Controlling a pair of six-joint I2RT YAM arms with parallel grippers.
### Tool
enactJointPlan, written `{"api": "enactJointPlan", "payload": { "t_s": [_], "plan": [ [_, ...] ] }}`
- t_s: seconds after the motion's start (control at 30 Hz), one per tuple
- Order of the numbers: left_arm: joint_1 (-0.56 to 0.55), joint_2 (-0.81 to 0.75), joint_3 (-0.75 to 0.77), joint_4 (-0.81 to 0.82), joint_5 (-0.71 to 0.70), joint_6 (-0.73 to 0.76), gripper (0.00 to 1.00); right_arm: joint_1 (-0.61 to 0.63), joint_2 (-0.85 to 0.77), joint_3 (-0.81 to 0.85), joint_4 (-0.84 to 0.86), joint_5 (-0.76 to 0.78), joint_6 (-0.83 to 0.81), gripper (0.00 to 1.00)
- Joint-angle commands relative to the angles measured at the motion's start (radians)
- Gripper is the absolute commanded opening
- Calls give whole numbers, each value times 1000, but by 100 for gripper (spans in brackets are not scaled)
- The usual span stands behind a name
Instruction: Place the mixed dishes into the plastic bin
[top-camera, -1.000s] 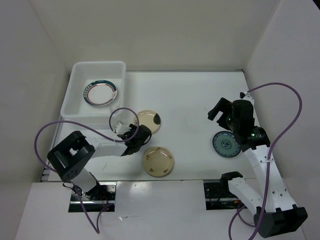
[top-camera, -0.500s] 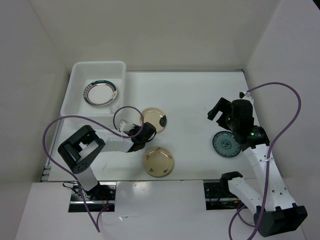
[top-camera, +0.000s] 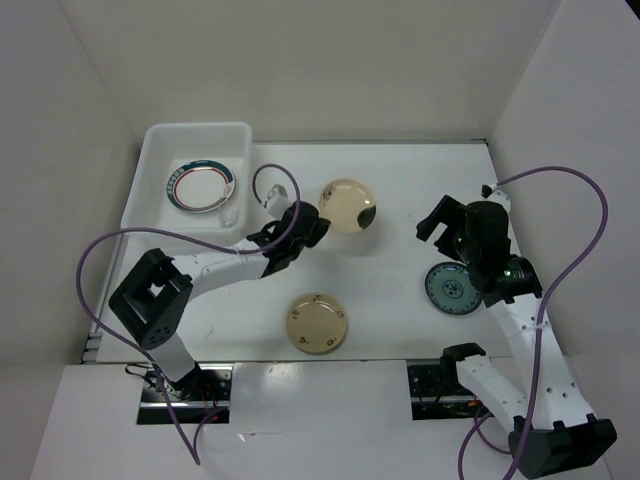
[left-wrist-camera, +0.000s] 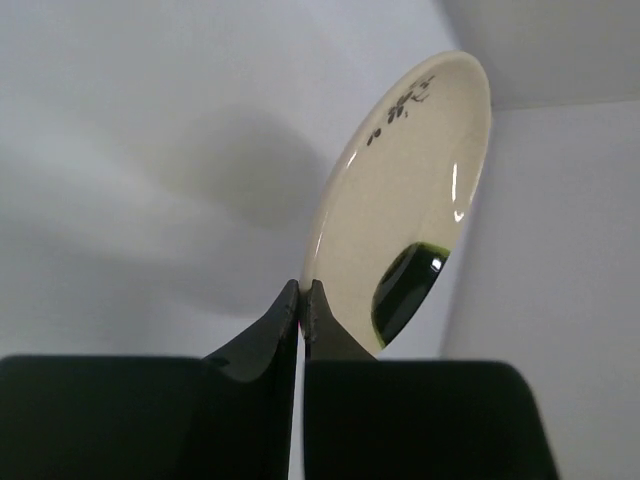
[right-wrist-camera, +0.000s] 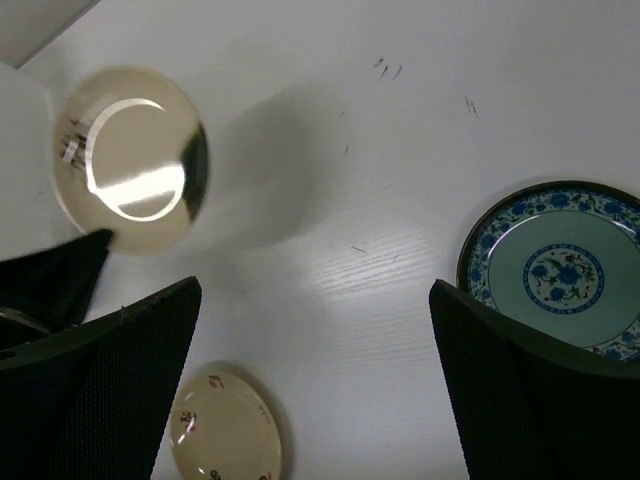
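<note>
My left gripper (top-camera: 312, 226) (left-wrist-camera: 302, 291) is shut on the near rim of a cream plate (top-camera: 348, 205) (left-wrist-camera: 412, 190) with a dark green patch. It holds the plate tilted above the table, to the right of the plastic bin (top-camera: 197, 127). In the right wrist view this held plate (right-wrist-camera: 130, 160) shows at the upper left. A white red-ringed plate (top-camera: 202, 186) lies in the bin. A second cream plate (top-camera: 318, 322) (right-wrist-camera: 225, 435) lies flat near the front edge. The teal patterned plate (top-camera: 452, 290) (right-wrist-camera: 560, 275) lies at the right, under my open right gripper (top-camera: 445, 222) (right-wrist-camera: 315, 380).
White walls close in the table on the left, far and right sides. A purple cable (top-camera: 100, 255) loops beside the left arm, and another purple cable (top-camera: 585, 225) arcs over the right arm.
My left gripper has shut on the cream plate's rim and carried it up and away from me to the right. The right arm has not moved.
</note>
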Motion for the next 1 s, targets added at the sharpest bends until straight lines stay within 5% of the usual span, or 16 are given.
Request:
{"api": "enactJointPlan", "payload": {
  "t_s": [0.0, 0.17, 0.5, 0.7, 0.97],
  "plan": [
    [72, -82, 123, 103, 59, 134, 0, 11, -28, -8, 30, 36, 7, 100],
    [227, -157, 180, 25, 12, 173, 0, 11, -37, -8, 30, 36, 7, 100],
    [747, -320, 107, -57, 12, 268, 0, 11, -28, -8, 30, 27, 7, 100],
    [801, -210, 111, -46, -85, 344, 0, 11, -19, -8, 30, 27, 7, 100],
    [904, -49, 140, -63, 32, 261, 0, 11, -19, -8, 20, 36, 16, 100]
  ]
}}
